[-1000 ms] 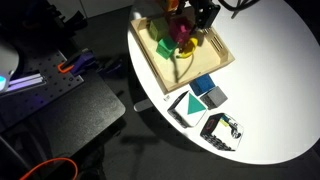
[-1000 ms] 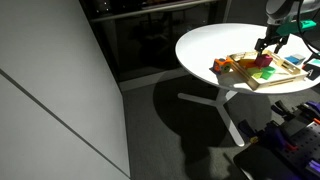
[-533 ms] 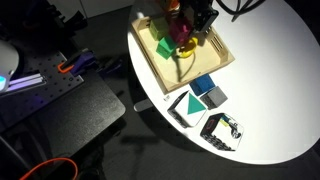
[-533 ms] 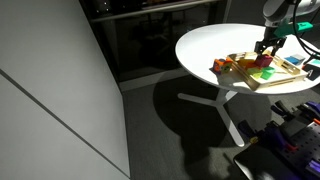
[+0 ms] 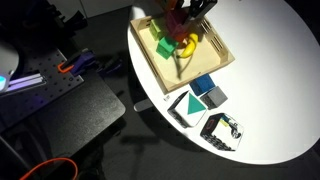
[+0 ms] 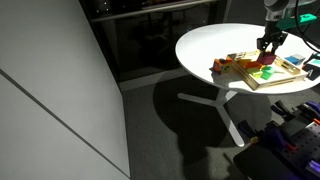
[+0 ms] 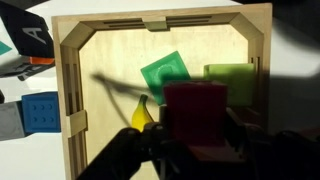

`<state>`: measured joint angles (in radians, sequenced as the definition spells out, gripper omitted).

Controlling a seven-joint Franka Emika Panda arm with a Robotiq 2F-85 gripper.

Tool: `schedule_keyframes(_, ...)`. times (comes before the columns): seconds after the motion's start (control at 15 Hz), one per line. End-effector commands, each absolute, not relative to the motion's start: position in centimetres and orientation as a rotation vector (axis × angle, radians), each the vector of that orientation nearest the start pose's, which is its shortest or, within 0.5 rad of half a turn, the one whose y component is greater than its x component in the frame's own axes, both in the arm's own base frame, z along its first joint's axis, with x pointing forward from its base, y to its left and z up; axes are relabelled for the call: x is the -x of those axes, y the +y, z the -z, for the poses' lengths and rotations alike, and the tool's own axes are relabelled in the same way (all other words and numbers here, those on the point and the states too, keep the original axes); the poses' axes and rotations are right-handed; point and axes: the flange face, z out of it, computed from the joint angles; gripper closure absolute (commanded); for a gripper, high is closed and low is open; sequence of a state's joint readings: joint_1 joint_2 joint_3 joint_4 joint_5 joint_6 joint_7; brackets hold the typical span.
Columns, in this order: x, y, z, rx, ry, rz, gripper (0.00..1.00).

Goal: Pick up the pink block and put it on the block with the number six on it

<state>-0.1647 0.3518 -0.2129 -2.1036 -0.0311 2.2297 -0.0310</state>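
In the wrist view the gripper (image 7: 197, 148) is clenched on the pink block (image 7: 197, 110), its dark fingers (image 7: 135, 155) flanking it over the wooden tray (image 7: 70, 80). A green cube (image 7: 165, 75) and a paler green block (image 7: 230, 78) lie behind it, a banana (image 7: 143, 115) just beside it, and a blue block (image 7: 40, 110) outside the tray. In an exterior view the gripper (image 5: 193, 10) hangs over the tray (image 5: 215, 58) near a green cube (image 5: 163, 47); the pink block is visible between its fingers. In an exterior view the gripper (image 6: 270, 42) hangs above the tray (image 6: 262, 83) on the white table (image 6: 205, 45).
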Motion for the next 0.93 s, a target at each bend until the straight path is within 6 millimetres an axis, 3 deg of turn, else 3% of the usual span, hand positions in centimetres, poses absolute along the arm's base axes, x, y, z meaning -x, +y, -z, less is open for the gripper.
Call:
schedule_keyframes(0.0,-51.8,-19.4,-27.3,3.120,0.498,-0.377,0.70)
schedule_keyframes(0.27,-52.7,-17.0,-29.1,3.136,0.434,-0.360,0.70)
schedule_keyframes(0.87,-56.7,-12.6,-29.8,3.173,0.342,-0.330,0.70)
